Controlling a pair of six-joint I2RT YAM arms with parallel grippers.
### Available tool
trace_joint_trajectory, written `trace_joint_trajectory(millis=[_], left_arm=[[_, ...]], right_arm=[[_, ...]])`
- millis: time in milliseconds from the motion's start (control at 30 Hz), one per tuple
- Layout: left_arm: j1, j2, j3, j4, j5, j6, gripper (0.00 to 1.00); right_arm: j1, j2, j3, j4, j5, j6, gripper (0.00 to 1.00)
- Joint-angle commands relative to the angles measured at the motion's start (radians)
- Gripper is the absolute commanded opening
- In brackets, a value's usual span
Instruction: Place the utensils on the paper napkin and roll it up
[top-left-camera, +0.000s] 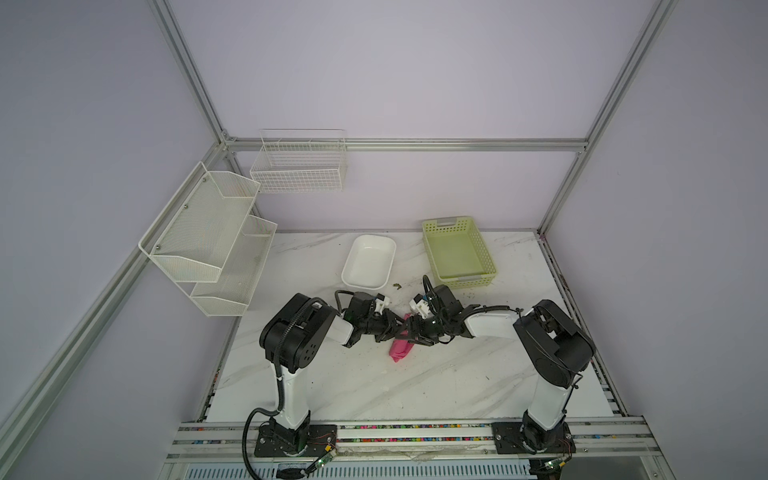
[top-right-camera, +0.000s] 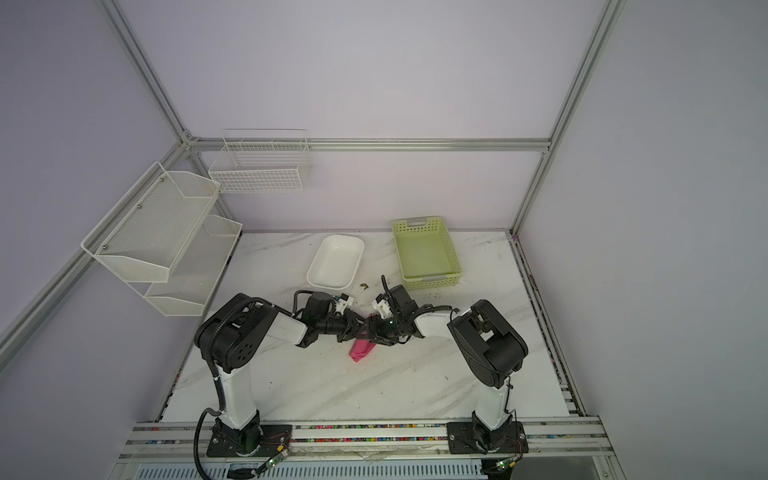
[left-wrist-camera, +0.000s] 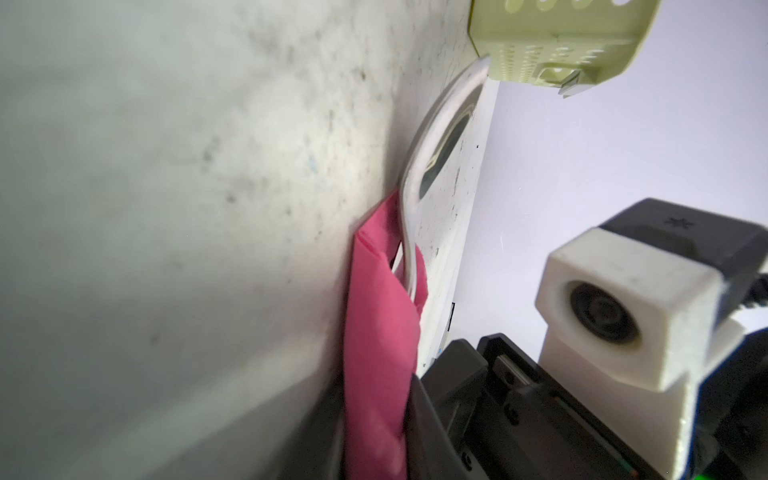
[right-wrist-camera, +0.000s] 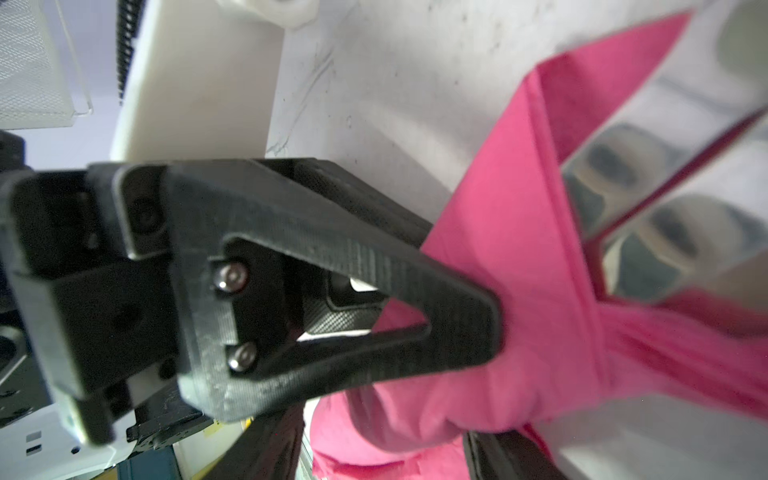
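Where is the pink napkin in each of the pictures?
In a top view: pink napkin, middle, slightly below centre.
In a top view: same, slightly further left.
Left wrist: lower middle.
Right wrist: fills the right half.
Shared landmark: green basket, missing from the right wrist view.

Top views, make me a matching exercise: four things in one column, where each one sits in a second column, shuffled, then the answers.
Things:
1. paper napkin
2. white tray
3. green basket
4. wire basket

Places:
A. hung on the back wall
B. far edge of the table, right of centre
C. middle of the table, bunched up
D. far edge, near the centre

Pairs: 1-C, 2-D, 3-B, 4-A
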Motion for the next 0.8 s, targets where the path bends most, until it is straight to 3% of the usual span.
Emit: trace_joint_trajectory(millis=[0, 133, 433, 633, 767], left_arm=[[-0.026, 0.062, -0.079, 0.028, 0.014, -0.102, 0.23], [-0.026, 0.063, -0.114, 0.077, 0.022, -0.131, 0.28], [-0.026, 0.074, -0.166, 0.17, 0.017, -0.173, 0.35], [-0.026, 0.142, -0.206, 0.409, 0.02, -0.3, 0.39], [-0.017, 0.156, -0.238, 0.455, -0.001, -0.313, 0.41]], right_arm=[[0.019, 0.084, -0.043, -0.003, 0.134, 0.039, 0.61], [0.015, 0.061, -0.052, -0.045, 0.212, 0.073, 0.61], [-0.033, -0.061, -0.138, -0.033, 0.246, 0.143, 0.63], [-0.034, -0.053, -0.068, -0.187, 0.356, 0.072, 0.63], [-0.028, -0.041, -0.013, -0.265, 0.398, 0.033, 0.64]])
